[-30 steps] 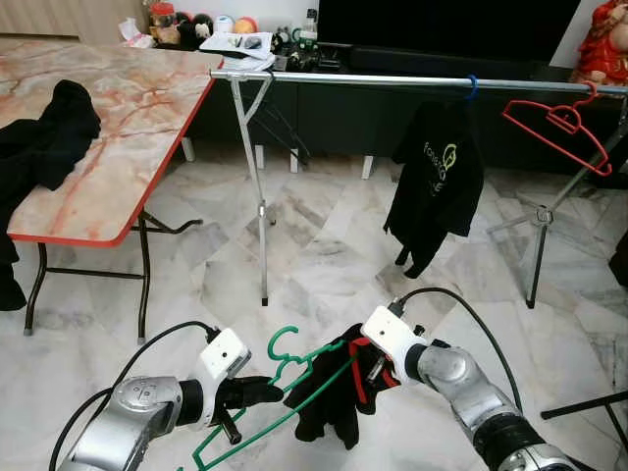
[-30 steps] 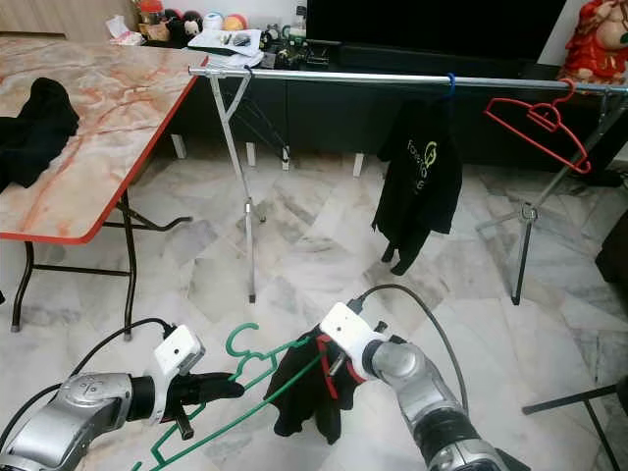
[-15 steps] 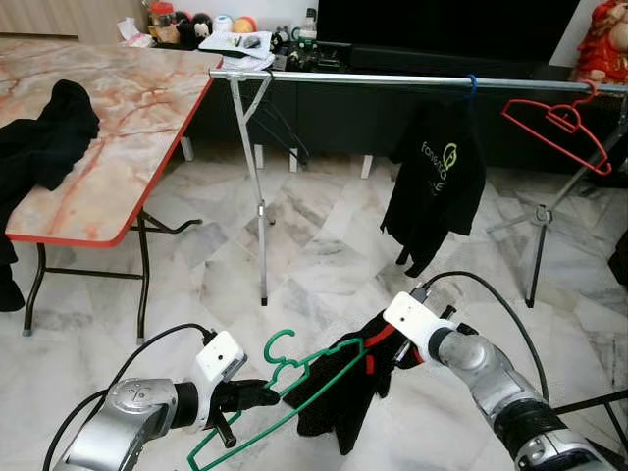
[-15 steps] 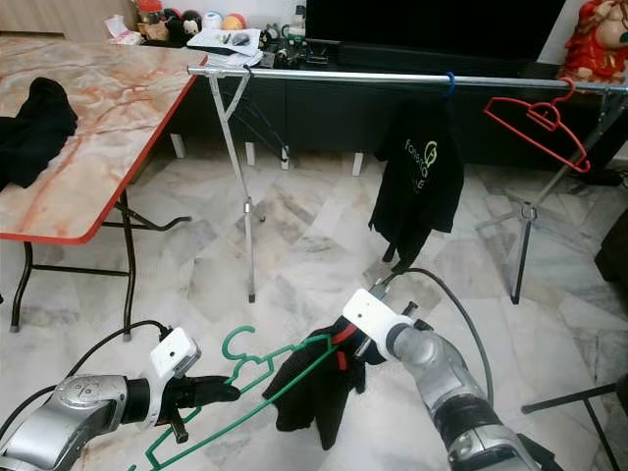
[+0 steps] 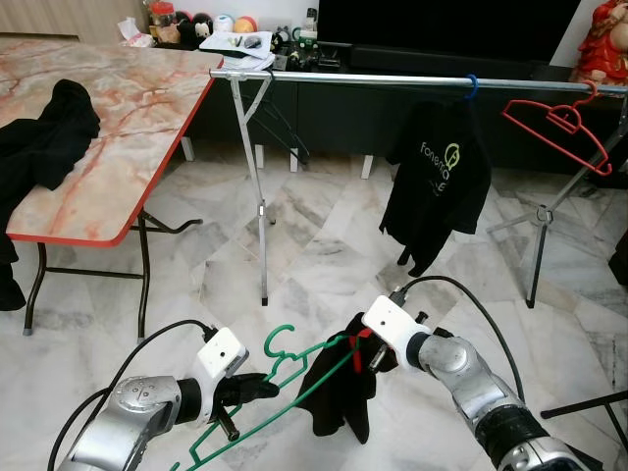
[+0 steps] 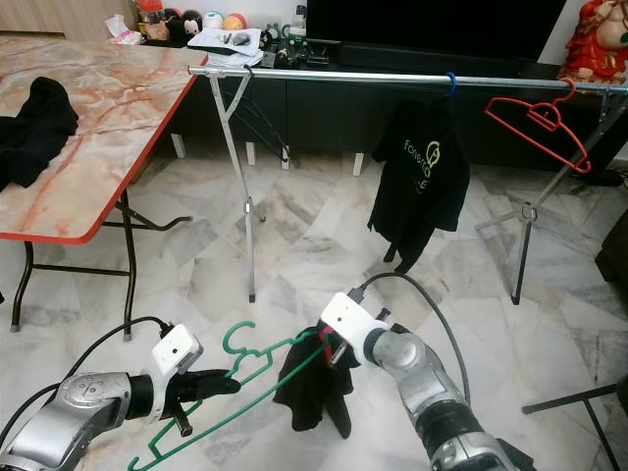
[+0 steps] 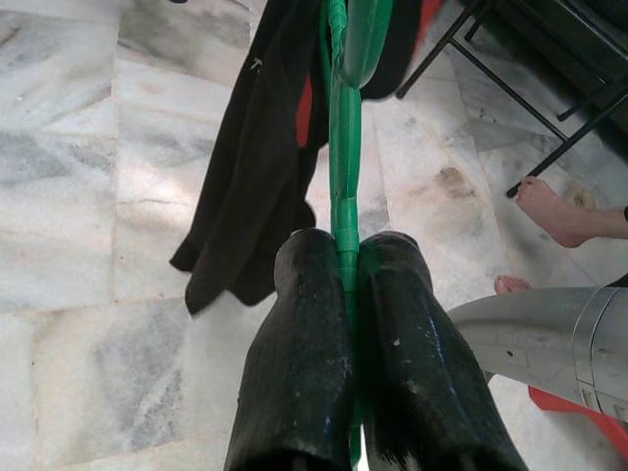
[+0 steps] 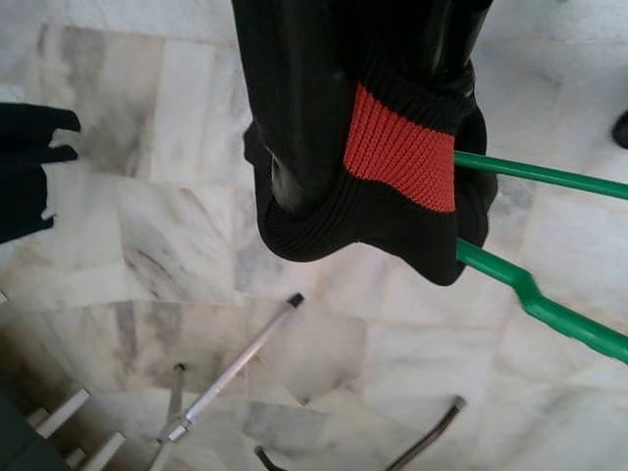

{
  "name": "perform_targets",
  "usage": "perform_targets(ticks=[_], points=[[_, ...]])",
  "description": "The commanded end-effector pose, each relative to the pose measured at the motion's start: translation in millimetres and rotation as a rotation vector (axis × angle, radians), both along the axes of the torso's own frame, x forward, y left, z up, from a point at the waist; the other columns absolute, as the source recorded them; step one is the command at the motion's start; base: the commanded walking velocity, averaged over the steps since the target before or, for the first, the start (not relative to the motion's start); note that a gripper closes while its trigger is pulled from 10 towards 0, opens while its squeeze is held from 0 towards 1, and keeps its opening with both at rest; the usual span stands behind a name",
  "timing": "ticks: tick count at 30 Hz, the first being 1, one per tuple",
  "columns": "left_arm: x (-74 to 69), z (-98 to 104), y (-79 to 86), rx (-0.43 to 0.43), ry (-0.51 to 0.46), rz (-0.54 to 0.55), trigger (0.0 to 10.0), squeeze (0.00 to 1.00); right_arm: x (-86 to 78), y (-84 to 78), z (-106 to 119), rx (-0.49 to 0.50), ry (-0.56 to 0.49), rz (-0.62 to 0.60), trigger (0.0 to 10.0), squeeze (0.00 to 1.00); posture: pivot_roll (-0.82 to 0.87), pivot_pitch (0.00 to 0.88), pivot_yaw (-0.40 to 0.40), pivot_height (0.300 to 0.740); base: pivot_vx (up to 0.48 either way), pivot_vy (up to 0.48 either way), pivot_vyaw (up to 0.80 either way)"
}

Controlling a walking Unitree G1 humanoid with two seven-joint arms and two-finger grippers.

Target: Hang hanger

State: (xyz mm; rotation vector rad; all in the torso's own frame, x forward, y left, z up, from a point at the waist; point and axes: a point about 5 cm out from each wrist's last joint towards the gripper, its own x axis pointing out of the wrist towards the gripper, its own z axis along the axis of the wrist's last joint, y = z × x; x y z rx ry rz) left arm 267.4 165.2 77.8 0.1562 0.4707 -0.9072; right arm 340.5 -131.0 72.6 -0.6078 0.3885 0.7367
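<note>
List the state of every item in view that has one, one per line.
Green hanger: clamped in the left hand, off the rail.
Black garment: draped on the green hanger, collar gripped by the right hand.
Black T-shirt: hung on the rail.
Red hanger: hung, bare.

— What is low in the foreground?

— The left gripper [image 6: 224,385] pinches a green hanger [image 6: 257,378], its hook up. A black garment [image 6: 312,385] with red trim droops from the hanger's far end, where the right gripper [image 6: 329,351] grips its collar — fingers buried in the cloth.

— And behind?

— A silver rail [image 6: 392,78] carries a black T-shirt [image 6: 420,177] on a blue hook and a red hanger [image 6: 538,118]. A marble-topped table [image 6: 108,118] stands to the robot's left, dark clothing [image 6: 34,123] lying on it.
</note>
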Motion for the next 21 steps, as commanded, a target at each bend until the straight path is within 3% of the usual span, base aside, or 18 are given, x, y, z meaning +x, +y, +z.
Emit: perform_targets(ticks=[1, 7, 12, 19, 21], points=[[2.7, 1.8, 2.0, -0.002, -0.015, 0.014, 10.0, 0.0, -2.1, 6.2, 6.8, 0.033, -0.006, 0.06, 10.0, 0.0, 0.09, 0.124, -0.054, 0.74, 0.0, 0.0, 0.0], [3.1, 1.9, 1.9, -0.01, -0.021, 0.018, 10.0, 0.0, -7.8, 15.8, 26.3, 0.121, -0.017, 0.189, 10.0, 0.0, 0.08, 0.127, -0.052, 0.74, 0.0, 0.0, 0.0], [5.9, 2.2, 0.9, -0.01, -0.037, 0.03, 10.0, 0.0, -17.9, 21.3, 45.2, 0.128, -0.032, 0.343, 10.0, 0.0, 0.08, 0.128, -0.052, 0.74, 0.0, 0.0, 0.0], [8.7, 3.1, 0.7, -0.016, -0.05, 0.041, 10.0, 0.0, -42.3, 27.2, 57.4, 0.142, -0.014, 0.562, 10.0, 0.0, 0.08, 0.13, -0.051, 0.74, 0.0, 0.0, 0.0], [9.6, 2.8, 0.1, -0.019, -0.053, 0.044, 10.0, 0.0, -50.6, 33.2, 65.2, 0.194, -0.004, 0.614, 10.0, 0.0, 0.08, 0.131, -0.051, 0.74, 0.0, 0.0, 0.0]])
